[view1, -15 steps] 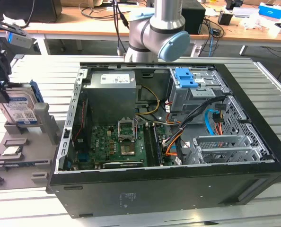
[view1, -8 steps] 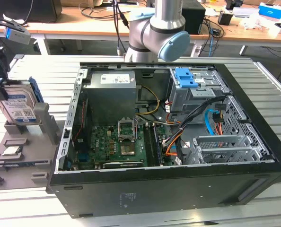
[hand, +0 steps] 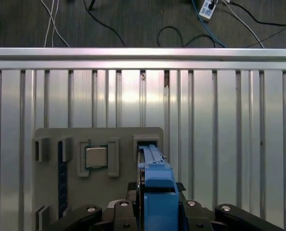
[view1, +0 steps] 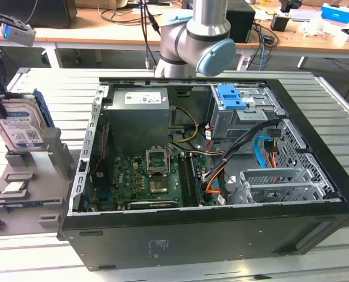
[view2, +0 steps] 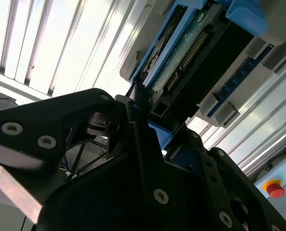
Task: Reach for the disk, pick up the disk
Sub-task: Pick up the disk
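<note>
Gripper straddles hard drive, directly ahead, long axis along the approach (seated in grey holder); clamped or not, cannot tell.

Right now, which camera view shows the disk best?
The exterior view: the disk stands upright in a grey holder, its labelled face plain to see. The first wrist view shows it edge-on, mostly its blue bracket. The second wrist view shows its connector end close up.

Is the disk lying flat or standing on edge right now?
Standing on edge: in the exterior view the disk rises from the grey holder, its labelled face turned sideways, not up.
</note>
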Available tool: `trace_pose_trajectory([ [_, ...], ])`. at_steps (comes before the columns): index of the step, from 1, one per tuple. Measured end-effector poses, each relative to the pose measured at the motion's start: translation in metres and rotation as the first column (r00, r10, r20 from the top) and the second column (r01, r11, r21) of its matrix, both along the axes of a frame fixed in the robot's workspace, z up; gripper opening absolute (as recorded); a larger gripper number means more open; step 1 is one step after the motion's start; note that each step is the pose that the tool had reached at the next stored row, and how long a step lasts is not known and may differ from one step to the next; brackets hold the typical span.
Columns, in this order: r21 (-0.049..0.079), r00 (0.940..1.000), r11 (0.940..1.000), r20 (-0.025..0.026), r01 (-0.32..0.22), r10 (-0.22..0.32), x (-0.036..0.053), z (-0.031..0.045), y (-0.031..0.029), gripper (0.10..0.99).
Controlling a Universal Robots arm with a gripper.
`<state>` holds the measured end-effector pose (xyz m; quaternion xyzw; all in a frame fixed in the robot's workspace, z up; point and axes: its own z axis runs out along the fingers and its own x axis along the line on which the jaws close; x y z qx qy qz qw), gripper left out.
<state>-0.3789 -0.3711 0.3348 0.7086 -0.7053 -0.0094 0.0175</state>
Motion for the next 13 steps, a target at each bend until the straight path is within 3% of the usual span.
trace_pose_trajectory([
  [13,0.0,1.0,1.0,-0.0002,0.0,0.0,0.0007,0.0268,0.0005,0.365],
])
